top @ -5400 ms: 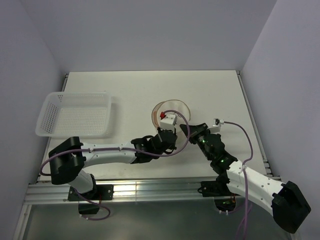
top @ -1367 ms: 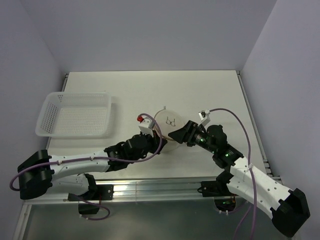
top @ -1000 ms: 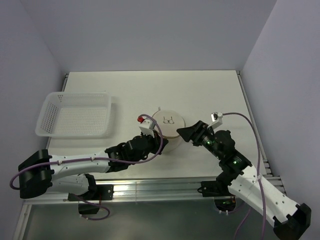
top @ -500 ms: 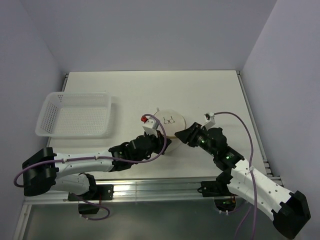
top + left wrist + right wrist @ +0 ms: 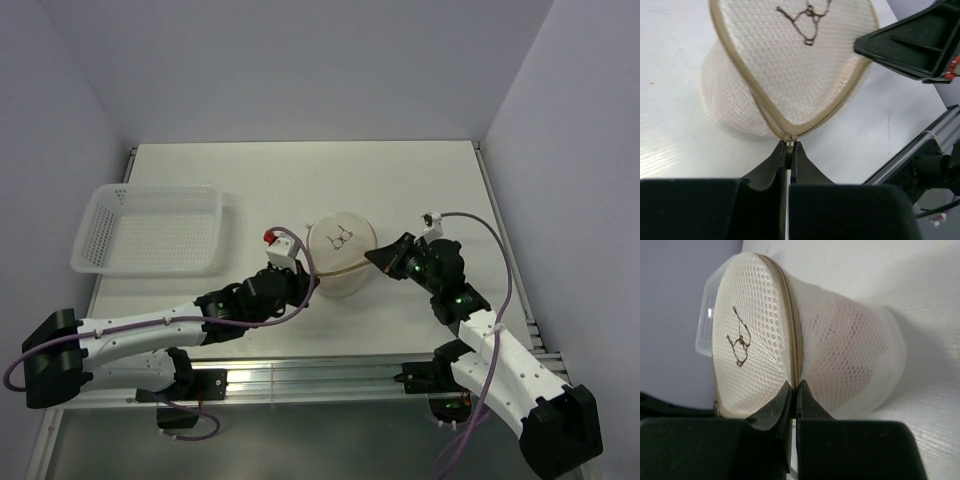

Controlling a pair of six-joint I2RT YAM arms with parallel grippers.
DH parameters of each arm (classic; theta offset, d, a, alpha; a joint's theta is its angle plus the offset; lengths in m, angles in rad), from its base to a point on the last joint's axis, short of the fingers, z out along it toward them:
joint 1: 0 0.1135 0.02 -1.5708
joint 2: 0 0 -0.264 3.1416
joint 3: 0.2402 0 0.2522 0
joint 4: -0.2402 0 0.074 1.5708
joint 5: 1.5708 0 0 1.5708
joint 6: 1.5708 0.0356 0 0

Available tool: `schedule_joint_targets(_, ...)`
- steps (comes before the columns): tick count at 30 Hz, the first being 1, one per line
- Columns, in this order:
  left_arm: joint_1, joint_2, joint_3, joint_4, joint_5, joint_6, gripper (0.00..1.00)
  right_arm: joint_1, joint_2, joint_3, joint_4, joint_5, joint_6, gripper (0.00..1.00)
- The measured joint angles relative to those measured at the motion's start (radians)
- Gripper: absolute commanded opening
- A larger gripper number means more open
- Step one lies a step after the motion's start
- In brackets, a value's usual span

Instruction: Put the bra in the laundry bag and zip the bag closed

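The laundry bag (image 5: 340, 256), a round white mesh drum with a tan zipper rim and a small dark mark on its face, stands tilted at mid-table between both grippers. My left gripper (image 5: 789, 145) is shut on the zipper pull (image 5: 789, 137) at the bag's near-left rim (image 5: 312, 282). On the opposite side, my right gripper (image 5: 795, 386) is shut on the zipper seam of the laundry bag (image 5: 790, 340). The bra shows only as a faint pink tint (image 5: 842, 332) through the mesh wall. From the left wrist the laundry bag (image 5: 790, 65) fills the upper view, with the right gripper's fingers (image 5: 905, 42) beside it.
A white perforated basket (image 5: 150, 230) sits at the table's left side, and its corner (image 5: 705, 332) peeks out behind the bag. The metal rail (image 5: 320, 378) runs along the near edge. Purple walls close in at the back and both sides.
My right gripper has gone from open to shut on the bag's zipper seam. The bag now tilts more upright, and the left arm has shifted slightly left while still gripping the pull.
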Motion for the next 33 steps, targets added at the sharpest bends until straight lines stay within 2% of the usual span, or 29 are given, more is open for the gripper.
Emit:
schedule_joint_targets(7,0.059,-0.121,-0.042,-0.039,0.003,-0.002,0.00,-0.057,0.122,0.092,0.013,-0.194,-0.063,0.00)
schedule_joint_targets(13,0.066,-0.119,-0.047,-0.033,0.018,-0.003,0.00,-0.066,0.261,0.161,0.028,-0.248,-0.100,0.02)
schedule_joint_targets(15,0.063,-0.098,-0.052,-0.015,0.024,-0.006,0.00,-0.068,0.328,0.216,0.020,-0.259,-0.119,0.16)
schedule_joint_targets(16,0.060,-0.086,-0.052,-0.006,0.024,-0.008,0.00,-0.069,0.373,0.255,0.015,-0.262,-0.133,0.32)
schedule_joint_targets(17,0.054,-0.072,-0.052,0.003,0.025,-0.009,0.00,-0.069,0.405,0.284,0.011,-0.263,-0.138,0.44)
schedule_joint_targets(19,0.030,-0.047,-0.052,0.030,0.023,-0.010,0.00,-0.071,0.461,0.348,-0.006,-0.249,-0.164,0.61)
schedule_joint_targets(20,0.014,-0.028,-0.049,0.046,0.028,-0.012,0.00,-0.074,0.481,0.375,-0.013,-0.234,-0.178,0.74)
schedule_joint_targets(22,-0.009,0.014,-0.038,0.073,0.040,-0.019,0.00,-0.075,0.488,0.404,-0.018,-0.209,-0.202,0.80)
schedule_joint_targets(26,-0.035,0.133,0.015,0.125,0.059,-0.039,0.00,-0.063,0.410,0.391,-0.046,-0.145,-0.224,0.82)
schedule_joint_targets(33,-0.037,0.206,0.063,0.188,0.063,-0.053,0.00,0.025,-0.035,0.111,-0.097,-0.040,-0.171,0.82)
